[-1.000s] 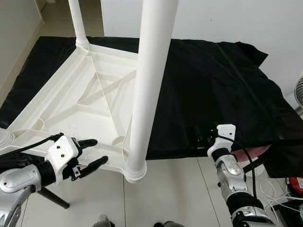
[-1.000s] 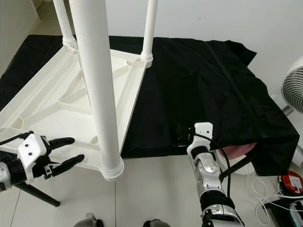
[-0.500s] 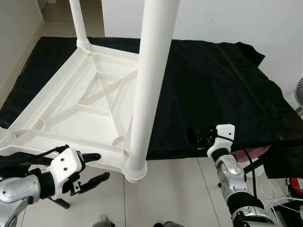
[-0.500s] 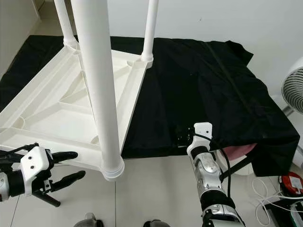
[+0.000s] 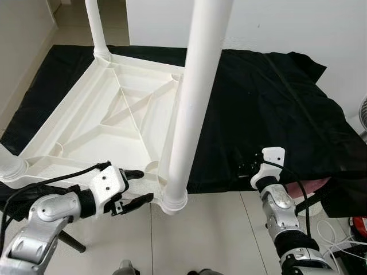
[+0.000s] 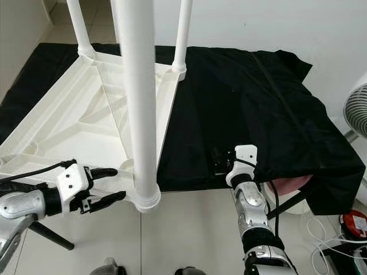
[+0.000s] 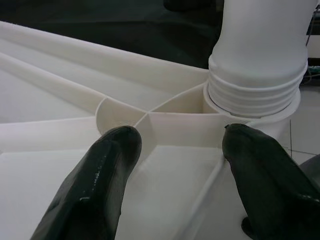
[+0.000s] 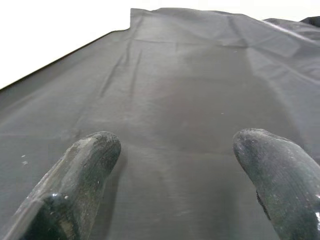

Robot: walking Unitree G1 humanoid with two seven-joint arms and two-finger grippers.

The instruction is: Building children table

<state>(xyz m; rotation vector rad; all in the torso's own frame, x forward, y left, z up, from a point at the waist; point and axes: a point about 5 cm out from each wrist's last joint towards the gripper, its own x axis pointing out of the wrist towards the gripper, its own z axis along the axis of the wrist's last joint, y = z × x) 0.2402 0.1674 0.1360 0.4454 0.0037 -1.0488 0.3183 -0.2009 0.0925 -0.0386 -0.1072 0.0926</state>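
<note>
The white plastic children's table (image 5: 86, 143) lies upside down on a black cloth (image 5: 269, 109), its legs pointing up. The near leg (image 5: 195, 97) is seated in the front corner socket (image 7: 255, 85), and two far legs (image 6: 77, 26) (image 6: 183, 34) also stand. My left gripper (image 5: 139, 187) is open at the table's front rim, just left of the near leg's base, with one finger (image 7: 107, 175) over the ribbed underside and the other outside the rim. Over the front edge of the cloth, my right gripper (image 8: 175, 165) is open and holds nothing.
A fan (image 6: 356, 109) stands at the far right. A red object (image 6: 352, 220) and white cables lie on the tiled floor at the right, and something pink (image 6: 289, 184) shows under the cloth's edge. A black tripod leg (image 6: 51, 235) slants below my left arm.
My left gripper dipped, then moved right to the table's front rim beside the near leg. The near leg now stands a little further right in the picture. The right arm is still.
</note>
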